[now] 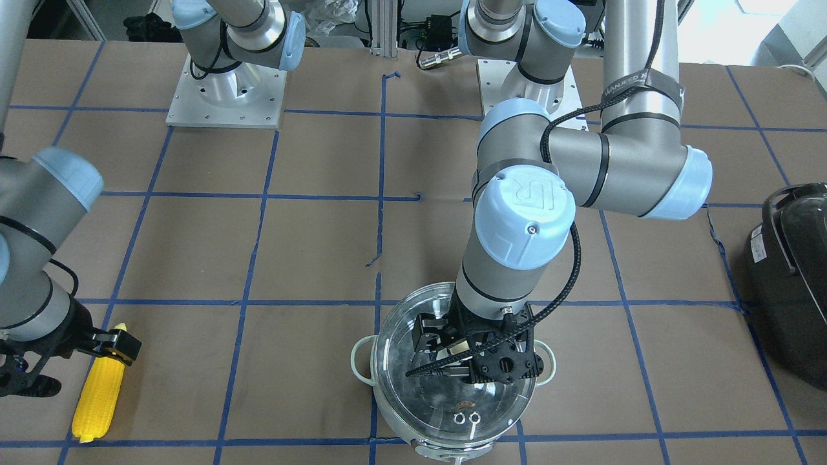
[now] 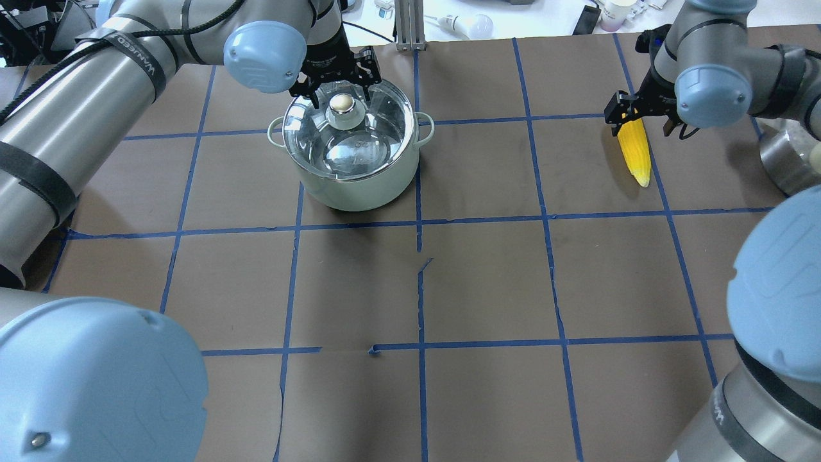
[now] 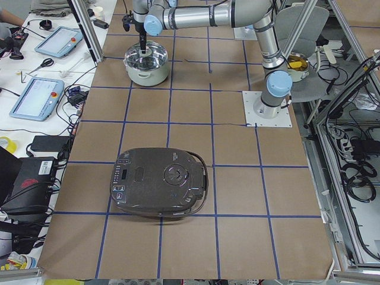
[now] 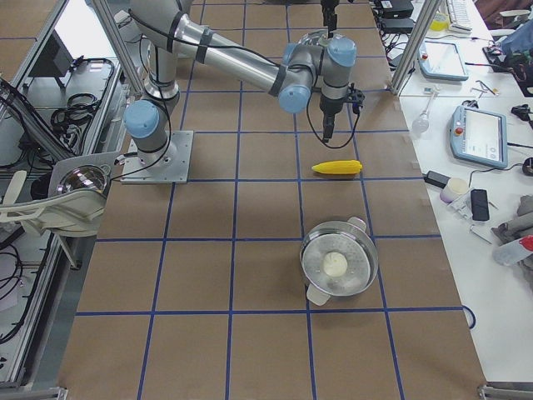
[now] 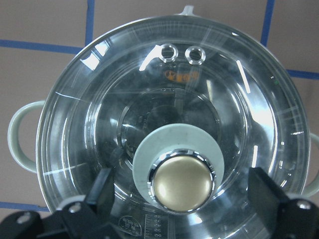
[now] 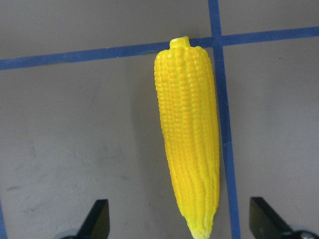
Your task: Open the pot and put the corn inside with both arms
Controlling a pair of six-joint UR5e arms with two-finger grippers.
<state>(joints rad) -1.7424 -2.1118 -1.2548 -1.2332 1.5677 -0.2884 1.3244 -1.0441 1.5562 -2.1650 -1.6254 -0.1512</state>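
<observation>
The pot, pale green with loop handles, stands at the far left of centre with its glass lid on. My left gripper is open over the lid. In the left wrist view its fingers stand apart on either side of the brass knob, not touching it. The corn lies flat on the table at the far right. My right gripper is open above the cob's thin end. In the right wrist view the cob lies between the two fingertips, untouched.
A large black appliance sits near the table's end on my left, also in the front view. A second steel pot with a white round thing inside stands on my right beyond the corn. Blue tape grids the brown table.
</observation>
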